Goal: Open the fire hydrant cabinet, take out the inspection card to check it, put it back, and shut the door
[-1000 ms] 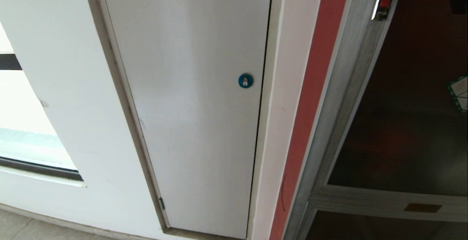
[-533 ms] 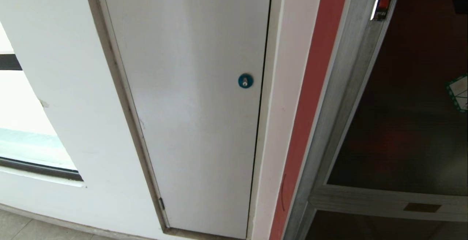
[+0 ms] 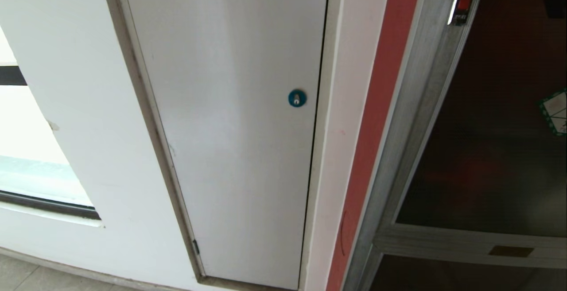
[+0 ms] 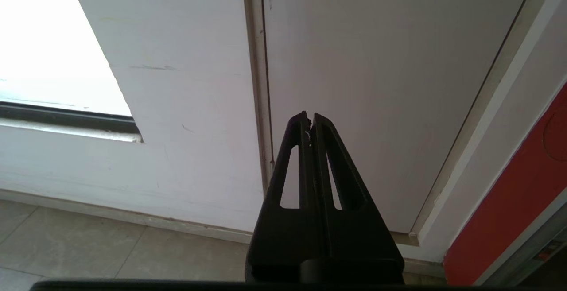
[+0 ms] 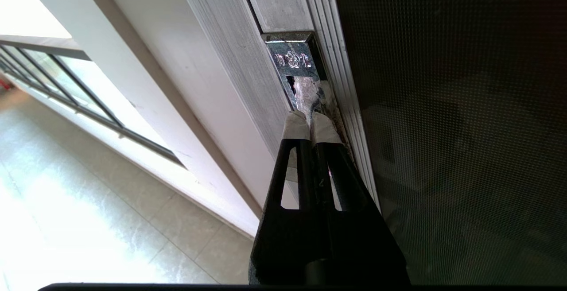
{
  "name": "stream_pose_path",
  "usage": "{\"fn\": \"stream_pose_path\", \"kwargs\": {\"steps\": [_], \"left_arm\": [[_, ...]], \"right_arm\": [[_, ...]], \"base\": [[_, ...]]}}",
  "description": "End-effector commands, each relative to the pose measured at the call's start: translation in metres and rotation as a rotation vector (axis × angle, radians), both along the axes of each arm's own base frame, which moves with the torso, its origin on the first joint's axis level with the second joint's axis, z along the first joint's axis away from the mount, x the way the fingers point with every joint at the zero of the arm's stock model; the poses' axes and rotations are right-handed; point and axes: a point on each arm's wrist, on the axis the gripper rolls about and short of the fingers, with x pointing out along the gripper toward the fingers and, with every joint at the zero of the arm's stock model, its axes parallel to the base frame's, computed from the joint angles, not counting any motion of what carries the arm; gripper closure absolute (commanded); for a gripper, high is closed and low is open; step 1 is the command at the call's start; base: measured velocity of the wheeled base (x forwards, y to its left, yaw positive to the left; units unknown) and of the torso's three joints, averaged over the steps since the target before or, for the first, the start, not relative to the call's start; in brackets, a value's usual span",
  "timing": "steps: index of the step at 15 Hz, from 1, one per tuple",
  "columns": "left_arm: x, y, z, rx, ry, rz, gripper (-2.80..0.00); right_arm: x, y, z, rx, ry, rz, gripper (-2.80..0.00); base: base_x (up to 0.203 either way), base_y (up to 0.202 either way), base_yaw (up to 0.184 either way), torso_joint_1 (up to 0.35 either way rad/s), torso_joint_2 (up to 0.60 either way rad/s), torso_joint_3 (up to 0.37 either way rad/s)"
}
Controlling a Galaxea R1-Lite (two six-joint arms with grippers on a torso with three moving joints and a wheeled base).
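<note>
You have the panel [image 3: 230, 127] at centre, its lock [image 3: 297, 98] near its right edge. The fire hydrant cabinet [image 3: 416, 105] stands right of it; the door [image 3: 496, 149] sits in its frame, latch [image 3: 463, 3] at upper left, sticker [image 3: 556, 111] at right edge.

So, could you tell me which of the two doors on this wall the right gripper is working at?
The dark glass door of the silver-framed cabinet; the right gripper, shut, has its tips at that door's latch. The white panel with the blue lock is untouched.
</note>
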Motion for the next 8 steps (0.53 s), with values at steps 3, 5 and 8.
{"fn": "stream_pose_path", "kwargs": {"steps": [3,5,8], "left_arm": [[0.0,0.0,-0.001,0.0,0.004,0.001,0.0],[0.0,0.0,-0.001,0.0,0.005,0.001,0.0],[0.0,0.0,-0.001,0.0,0.005,0.001,0.0]], "right_arm": [[0.01,0.001,-0.006,-0.001,0.025,0.001,0.0],[0.012,0.001,-0.006,-0.001,0.025,0.0,0.0],[0.016,0.001,-0.007,-0.004,0.026,0.0,0.0]], "base": [[0.0,0.0,0.0,0.0,0.0,0.0],[0.0,0.0,0.0,0.0,0.0,0.0],[0.0,0.0,0.0,0.0,0.0,0.0]]}}
